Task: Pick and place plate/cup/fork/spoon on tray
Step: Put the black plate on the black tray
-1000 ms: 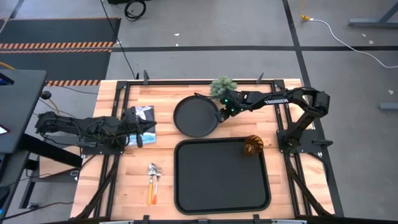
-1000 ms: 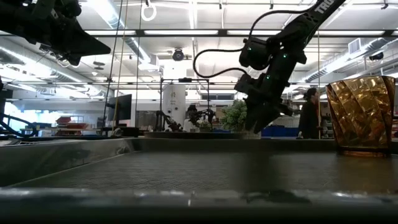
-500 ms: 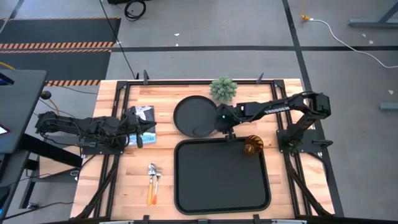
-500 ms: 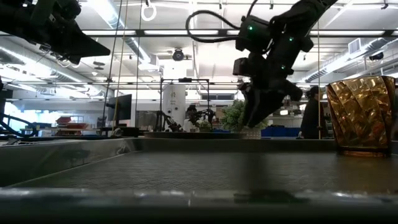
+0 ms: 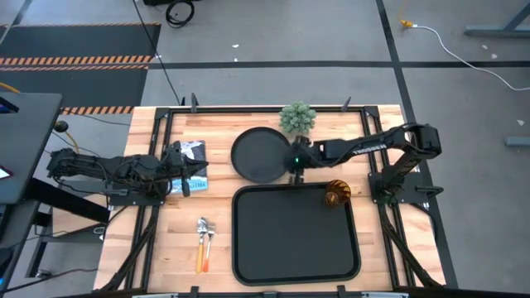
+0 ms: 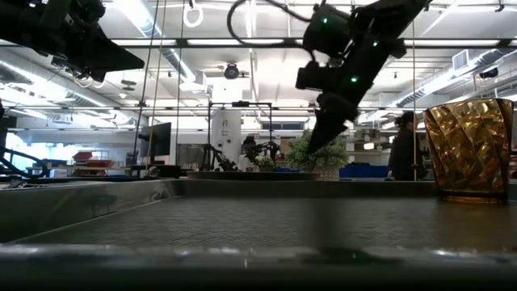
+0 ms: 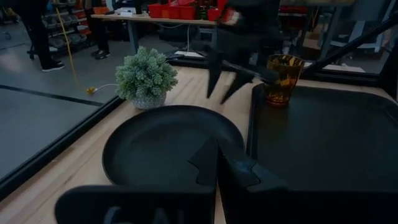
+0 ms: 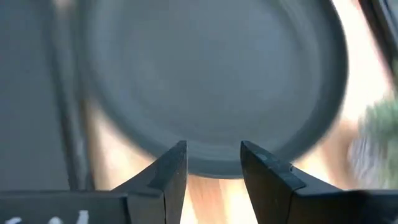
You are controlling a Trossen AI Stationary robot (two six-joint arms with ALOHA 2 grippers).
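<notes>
Where wooden table meets grey floor, right gripper agape beside plate.

- The right arm reaches from its base near the surface's right edge toward the surface's middle, stretched long and low.
- The right gripper hangs above the surface with its tips pointing down, and its two fingers stand parted with a clear gap between them.
- The left arm lies folded at the surface's left edge, its left gripper pointing toward the middle.
</notes>
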